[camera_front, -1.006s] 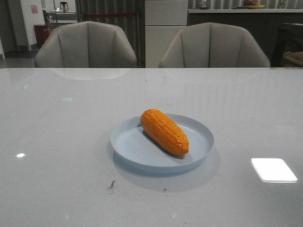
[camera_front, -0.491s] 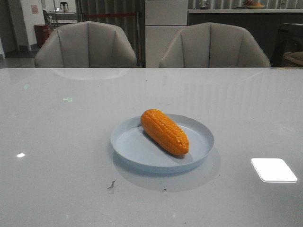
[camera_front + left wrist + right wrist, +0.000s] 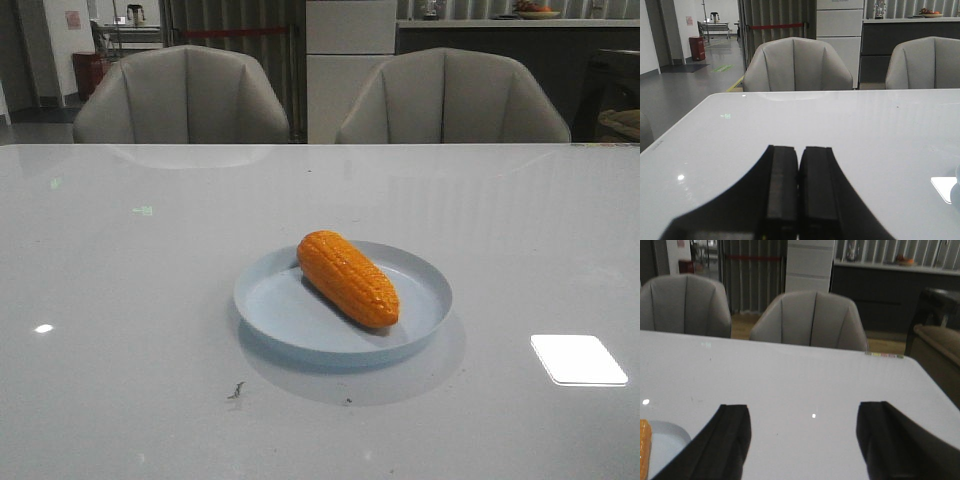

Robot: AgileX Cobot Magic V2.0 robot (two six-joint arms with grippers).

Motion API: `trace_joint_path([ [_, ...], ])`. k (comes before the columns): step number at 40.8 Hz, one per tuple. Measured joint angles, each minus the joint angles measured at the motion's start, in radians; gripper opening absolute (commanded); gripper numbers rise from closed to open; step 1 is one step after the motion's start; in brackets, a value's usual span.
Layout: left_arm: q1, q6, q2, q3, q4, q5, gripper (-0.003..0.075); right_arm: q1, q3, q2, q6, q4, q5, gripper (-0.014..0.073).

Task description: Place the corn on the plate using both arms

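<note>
Item: corn (image 3: 348, 278). Orange cob with kernel rows, lying diagonally inside the plate (image 3: 420, 285), blunt end toward 10 o'clock, tapered end toward 4 o'clock, resting on the plate floor and clear of the rim. Judged placed.

Handling: likely a light, rigid toy; the ridged kernels should give grip, though the rounded body could roll. Best hold would be across the thick middle, jaws square to its long axis.

Plate: pale blue, shallow, low rim, near the centre of the table (image 3: 120, 300). Probably light enough to slide if nudged.

Left gripper (image 3: 799, 170): fingers pressed flat together, holding nothing, above bare tabletop.

Right gripper (image 3: 802, 435): fingers spread wide, empty; plate edge and a sliver of corn at its 9 o'clock.

Surroundings: two grey chairs (image 3: 182, 95) at 12 o'clock beyond the table. Small dark specks (image 3: 236, 390) at the plate's 7 o'clock. Nothing obstructs the plate.
</note>
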Motion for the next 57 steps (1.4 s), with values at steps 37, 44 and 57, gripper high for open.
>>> trace_joint_path([
  [37, 0.0, 0.0, 0.0, 0.0, 0.0, 0.0, 0.0094, 0.0, 0.196, -0.198, 0.004, 0.141, 0.24, 0.0059],
  [44, 0.0, 0.0, 0.0, 0.0, 0.0, 0.0, 0.0094, 0.0, 0.196, -0.198, 0.004, 0.142, 0.242, 0.0059],
  [57, 0.0, 0.002, 0.0, 0.0, 0.0, 0.0, 0.0094, 0.0, 0.196, -0.198, 0.004, 0.143, 0.242, 0.0059],
])
